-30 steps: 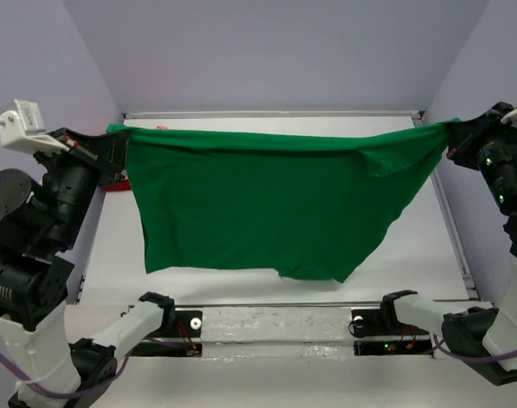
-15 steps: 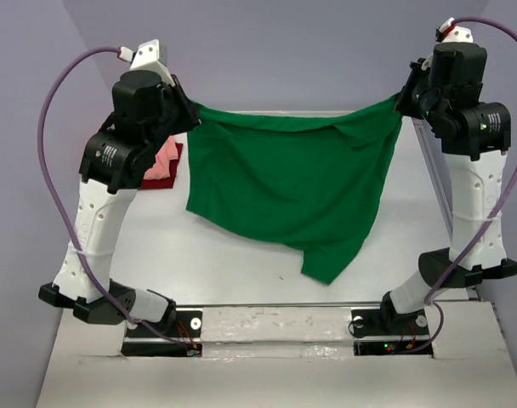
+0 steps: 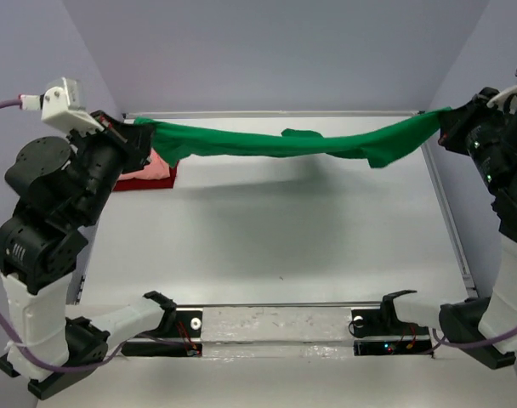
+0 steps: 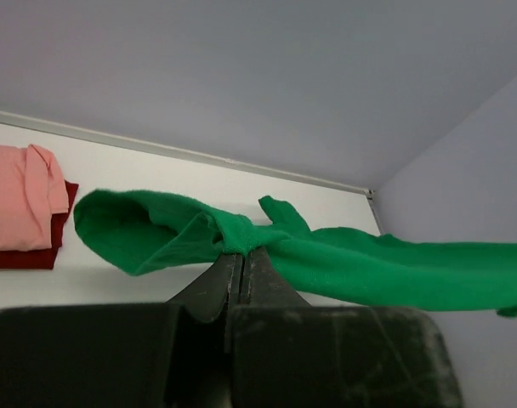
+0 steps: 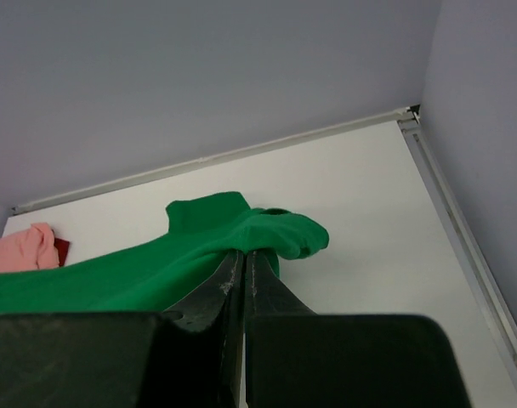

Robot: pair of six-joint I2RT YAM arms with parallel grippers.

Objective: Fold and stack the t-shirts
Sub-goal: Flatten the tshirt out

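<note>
Pinched fully shut on opposite ends of green t-shirt [image 3: 267, 142] with left gripper [image 4: 241, 253] and right gripper [image 5: 243, 252]. Strung as a bunched rope above table [image 3: 284, 238], not touching it. Soft, light, saggy; probably best regripped at corners. At table's far left: salmon pink t-shirt [image 3: 161, 161] folded on dark red t-shirt [image 3: 144, 181].

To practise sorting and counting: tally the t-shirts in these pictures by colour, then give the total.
Green t-shirt: 1
Salmon pink t-shirt: 1
Dark red t-shirt: 1
Total: 3
</note>
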